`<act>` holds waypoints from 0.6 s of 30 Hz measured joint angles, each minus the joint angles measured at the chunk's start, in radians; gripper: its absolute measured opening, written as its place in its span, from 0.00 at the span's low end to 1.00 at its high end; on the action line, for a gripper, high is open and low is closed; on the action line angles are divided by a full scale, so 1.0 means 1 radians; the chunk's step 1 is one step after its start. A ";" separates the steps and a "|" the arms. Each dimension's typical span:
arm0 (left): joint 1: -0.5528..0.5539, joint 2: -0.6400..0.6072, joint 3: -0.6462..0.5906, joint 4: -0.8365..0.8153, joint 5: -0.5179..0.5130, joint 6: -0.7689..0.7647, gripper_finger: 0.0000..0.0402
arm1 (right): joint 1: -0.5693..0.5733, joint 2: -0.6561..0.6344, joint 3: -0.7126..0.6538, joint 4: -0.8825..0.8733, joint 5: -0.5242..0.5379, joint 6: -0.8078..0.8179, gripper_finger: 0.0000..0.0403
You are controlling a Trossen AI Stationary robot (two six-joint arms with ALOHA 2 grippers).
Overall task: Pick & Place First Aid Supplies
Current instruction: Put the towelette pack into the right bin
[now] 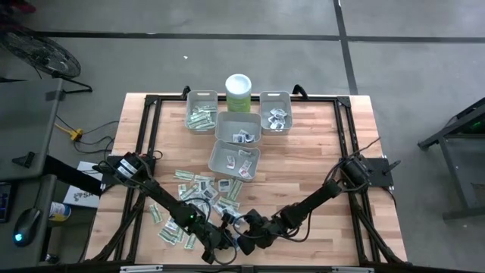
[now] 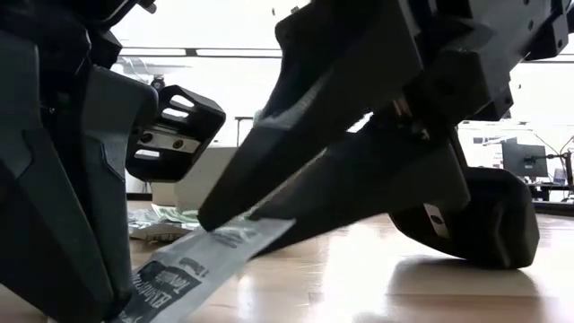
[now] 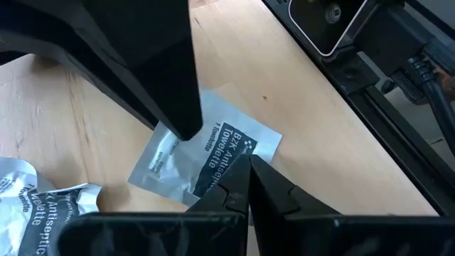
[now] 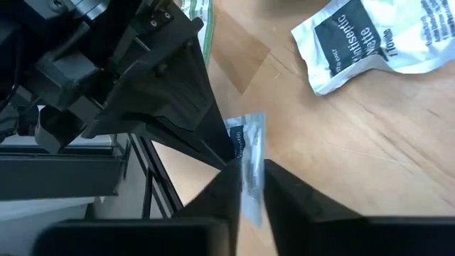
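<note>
One antiseptic towelette packet [image 3: 206,158] clamped between both grippers' jaws, left gripper [image 3: 245,174] and right gripper [image 4: 247,186], near four grey bins [image 1: 237,127].

I see the towelette packet [image 3: 206,158] as silvery-white w/ a dark navy panel and white print. Both grippers, left [image 3: 245,186] and right [image 4: 249,186], are matte black. Tabletop [image 1: 318,163] is pale blond wood w/ a black frame. At 12 o'clock on my high view: canister [image 1: 239,92] pale green, white lid; bins [image 1: 201,112] light grey. Scattered packets [image 1: 189,182] at 9 o'clock are pale green-white.
</note>
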 joint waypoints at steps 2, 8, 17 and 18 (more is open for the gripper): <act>0.000 0.000 0.000 0.000 0.002 0.000 0.00 | 0.000 0.000 0.000 0.000 0.000 0.000 0.05; 0.000 0.000 0.000 0.000 0.004 -0.003 0.00 | 0.000 0.002 -0.001 -0.001 -0.001 0.010 0.03; 0.000 -0.006 -0.002 0.008 0.006 -0.008 0.07 | 0.000 0.002 -0.003 -0.002 0.004 0.015 0.01; 0.000 -0.006 -0.002 0.009 0.007 -0.008 0.09 | 0.000 0.002 -0.003 -0.003 0.005 0.016 0.01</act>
